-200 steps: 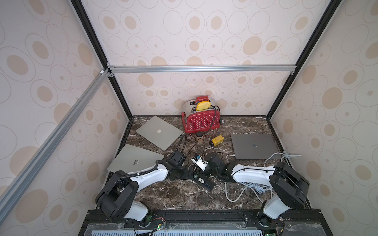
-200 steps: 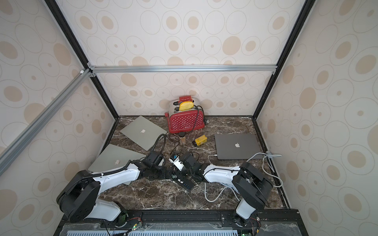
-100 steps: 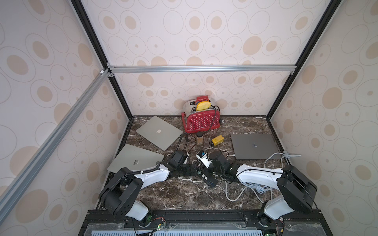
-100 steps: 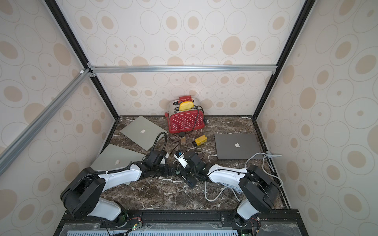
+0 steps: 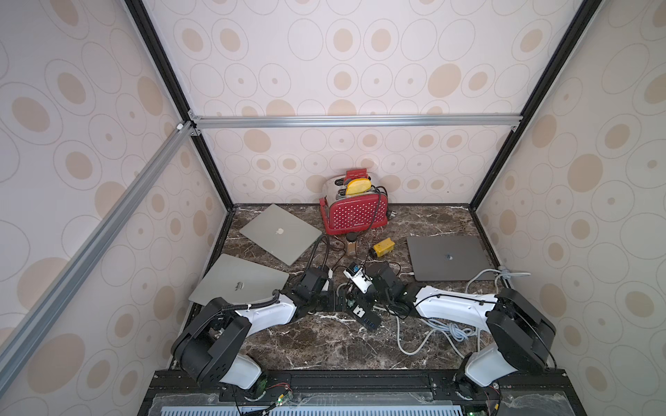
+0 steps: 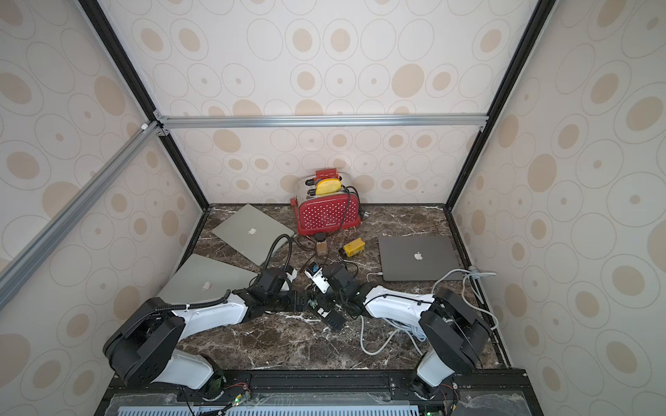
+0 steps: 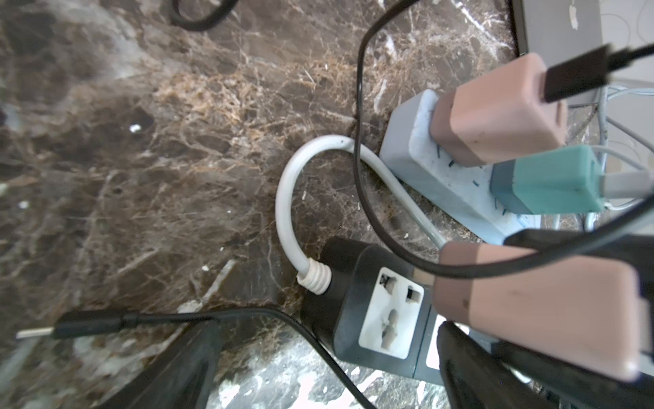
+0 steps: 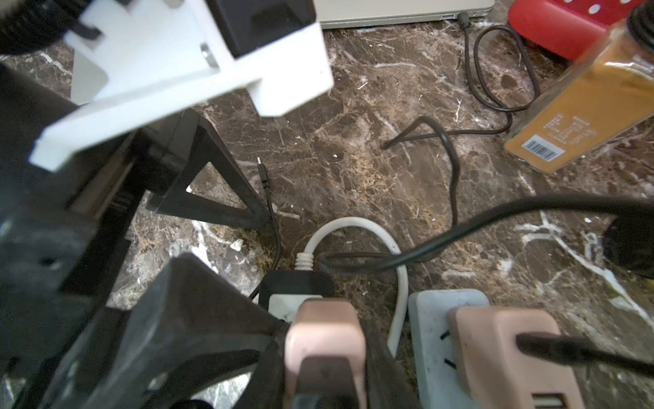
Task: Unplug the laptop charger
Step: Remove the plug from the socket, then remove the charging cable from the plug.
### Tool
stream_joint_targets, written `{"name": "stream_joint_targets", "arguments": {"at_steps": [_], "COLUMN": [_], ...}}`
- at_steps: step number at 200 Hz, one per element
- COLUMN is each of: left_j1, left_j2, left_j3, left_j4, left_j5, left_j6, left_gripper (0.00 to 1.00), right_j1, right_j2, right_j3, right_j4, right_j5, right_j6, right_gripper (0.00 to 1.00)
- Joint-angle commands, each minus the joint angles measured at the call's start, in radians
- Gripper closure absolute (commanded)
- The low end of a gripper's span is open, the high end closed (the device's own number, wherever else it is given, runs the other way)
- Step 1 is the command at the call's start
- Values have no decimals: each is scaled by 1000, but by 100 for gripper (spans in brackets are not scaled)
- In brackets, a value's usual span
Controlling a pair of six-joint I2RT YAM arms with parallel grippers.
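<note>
1. Cable lies nearest the rig: a pale cable coil [image 5: 447,329] sprawls on the marble table [image 5: 324,345] beside the right arm, where a wide elbow swing could drag it
2. Next, the right gripper [image 8: 325,333] is clamped on the pink charger [image 7: 531,311], gripping it by both flanks. That charger sits plugged into the black power strip [image 7: 345,258], next to an empty socket, mid-table between the two arms. I judge the pull-out to be the step in hand
3. The left gripper [image 7: 327,329] is spread wide and holds nothing; its fingers [image 7: 184,361] straddle the socket end of the black power strip. Whether they press it down I cannot tell. If they do not, the strip will likely rise with the charger instead of letting it go
4. A thin black cable [image 7: 357,159] loops across the pink charger and could snag a finger or be hauled along with it
5. Just beside, the white power strip [image 7: 424,166] carries a second pink adapter [image 7: 495,117] and a teal adapter [image 7: 545,180]. A skewed pull could knock them loose
6. Farther back stand the spice jar [image 5: 351,245] and the yellow block [image 5: 383,247]. Cables run close to the jar, so a hard tug might tip it
7. Farthest are the front silver laptop [image 5: 239,279], the dark laptop [image 5: 448,257], the rear silver laptop [image 5: 279,232] and the red toaster [image 5: 355,214], all well apart from the grip and at little risk
</note>
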Motion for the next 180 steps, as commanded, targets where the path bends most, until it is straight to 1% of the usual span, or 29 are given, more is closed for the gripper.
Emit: {"name": "stream_joint_targets", "arguments": {"at_steps": [1, 14, 26, 39, 55, 75, 97, 113, 142, 160, 180], "left_j1": [8, 10, 17, 37, 93, 140, 154, 177, 242, 243, 244], "left_j2": [138, 142, 118, 40, -98, -218, -263, -281, -308, -328, -418], "left_j3": [-165, -164, -163, -153, -127, -67, 31, 59, 52, 60, 49], "left_j4": [-421, -423, -446, -510, -598, -660, -753, -766, -749, -726, -708], "left_j5": [-9, -16, -24, -51, -87, -101, -133, -139, -125, -96, -40], "left_j6": [-86, -93, -100, -106, -109, -112, -83, -71, -46, -12, 14], "left_gripper": [1, 2, 2, 2, 1, 1, 1, 1, 1, 1, 2], "right_j1": [52, 53, 52, 52, 52, 52, 52, 52, 53, 53, 52], "right_j2": [14, 1, -21, -52, -64, -13, 61, 115, 184, 206, 225], "right_j3": [2, 10, 22, 27, 53, 123, 194, 238, 307, 330, 344], "right_j4": [-51, -73, -101, -118, -141, -182, -200, -211, -240, -260, -272], "right_j5": [-159, -147, -133, -124, -114, -115, -117, -119, -151, -139, -118], "right_j6": [-6, -8, -9, -8, -20, -44, -33, -20, -11, -2, 18], "right_gripper": [100, 100, 100, 100, 100, 100, 100, 100, 100, 100, 100]}}
